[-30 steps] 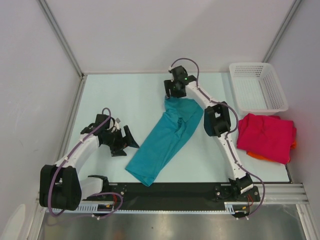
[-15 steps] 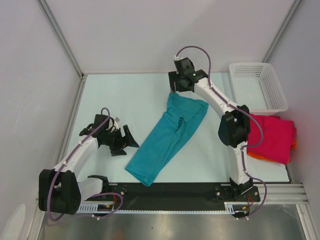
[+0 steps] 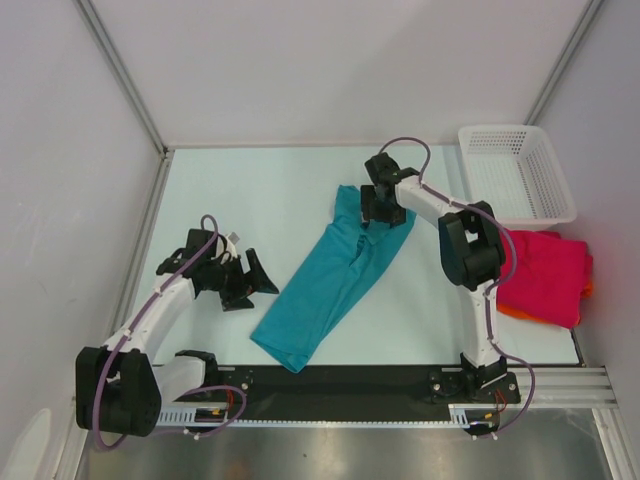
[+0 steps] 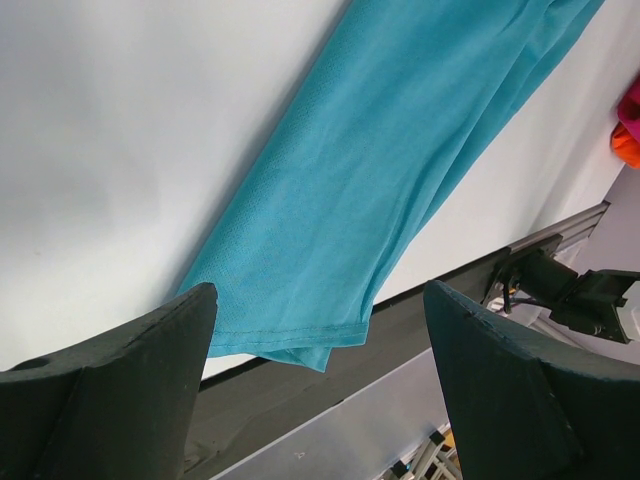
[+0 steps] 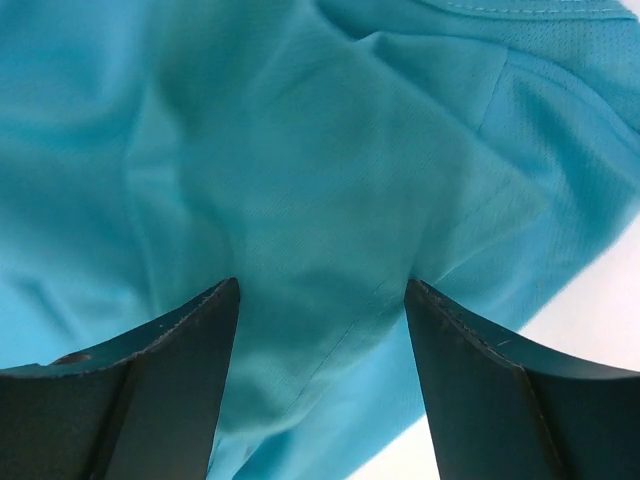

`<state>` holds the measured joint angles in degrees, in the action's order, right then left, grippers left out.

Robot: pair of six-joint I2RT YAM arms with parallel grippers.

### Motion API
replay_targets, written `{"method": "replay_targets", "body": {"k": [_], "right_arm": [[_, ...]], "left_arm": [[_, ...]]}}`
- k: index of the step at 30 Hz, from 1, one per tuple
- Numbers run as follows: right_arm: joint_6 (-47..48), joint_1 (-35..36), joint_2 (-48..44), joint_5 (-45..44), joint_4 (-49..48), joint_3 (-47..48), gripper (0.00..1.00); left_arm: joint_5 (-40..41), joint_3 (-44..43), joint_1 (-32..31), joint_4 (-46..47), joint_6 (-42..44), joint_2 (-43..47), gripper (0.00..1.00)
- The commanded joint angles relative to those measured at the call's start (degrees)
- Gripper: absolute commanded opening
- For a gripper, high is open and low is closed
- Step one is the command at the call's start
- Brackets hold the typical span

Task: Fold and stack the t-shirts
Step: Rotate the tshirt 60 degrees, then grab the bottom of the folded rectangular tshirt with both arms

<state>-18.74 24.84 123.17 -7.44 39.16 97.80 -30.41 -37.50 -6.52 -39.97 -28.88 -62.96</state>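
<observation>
Right gripper (image 3: 383, 210) is hovering over the teal shirt (image 3: 325, 285), jaws spread wide, gripping nothing. Left gripper (image 3: 255, 280) is hovering beside its hem, jaws likewise wide, empty.

Lab test cell: white walls (image 3: 330, 60), alu rail (image 3: 585, 382).

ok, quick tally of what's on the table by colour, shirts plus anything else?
teal t-shirt: 1
crimson-pink t-shirt: 1
orange t-shirt, only an edge showing under the pink one: 1
white mesh basket: 1
Total: 4
</observation>
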Motion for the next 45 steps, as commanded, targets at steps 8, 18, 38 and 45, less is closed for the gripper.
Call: {"method": "replay_targets", "body": {"k": [8, 18, 38, 45], "right_arm": [[-3.4, -4.2, 14.7, 0.5, 6.1, 13.8, 0.73], [-1.0, -11.3, 30.6, -2.3, 15.6, 42.8, 0.73], [-1.9, -2.4, -4.1, 0.9, 8.8, 20.9, 0.76], [-9.4, 5.3, -22.5, 4.8, 3.0, -5.9, 0.77]], "left_arm": [[-1.9, -3.0, -0.3, 0.3, 2.5, -2.4, 0.90], [-2.0, -4.9, -0.3, 0.9, 3.1, -6.9, 0.90], [-3.6, -8.4, -6.2, 12.2, -4.7, -21.1, 0.90], [-4.4, -4.8, -13.7, 21.3, -9.3, -27.6, 0.90]]}}
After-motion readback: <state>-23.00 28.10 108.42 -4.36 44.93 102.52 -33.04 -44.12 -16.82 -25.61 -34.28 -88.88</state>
